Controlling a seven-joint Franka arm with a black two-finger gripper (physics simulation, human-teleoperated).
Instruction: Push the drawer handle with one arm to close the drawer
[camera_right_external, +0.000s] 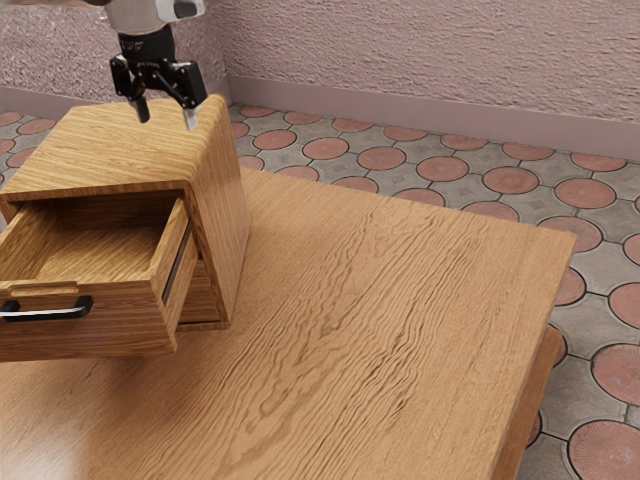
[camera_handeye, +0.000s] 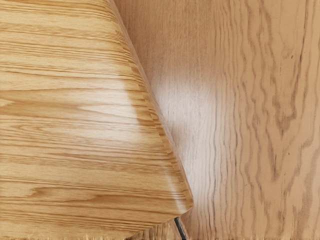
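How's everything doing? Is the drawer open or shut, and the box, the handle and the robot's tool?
Drawer: open, nothing seen inside.
Handle: on the drawer's front, nothing touching it.
Box: upright on the table.
Tool: open, holding nothing, above the box.

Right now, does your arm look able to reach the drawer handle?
Probably yes: the handle is on the open drawer, with nothing visible in front of it, though my hand must first come around the cabinet.
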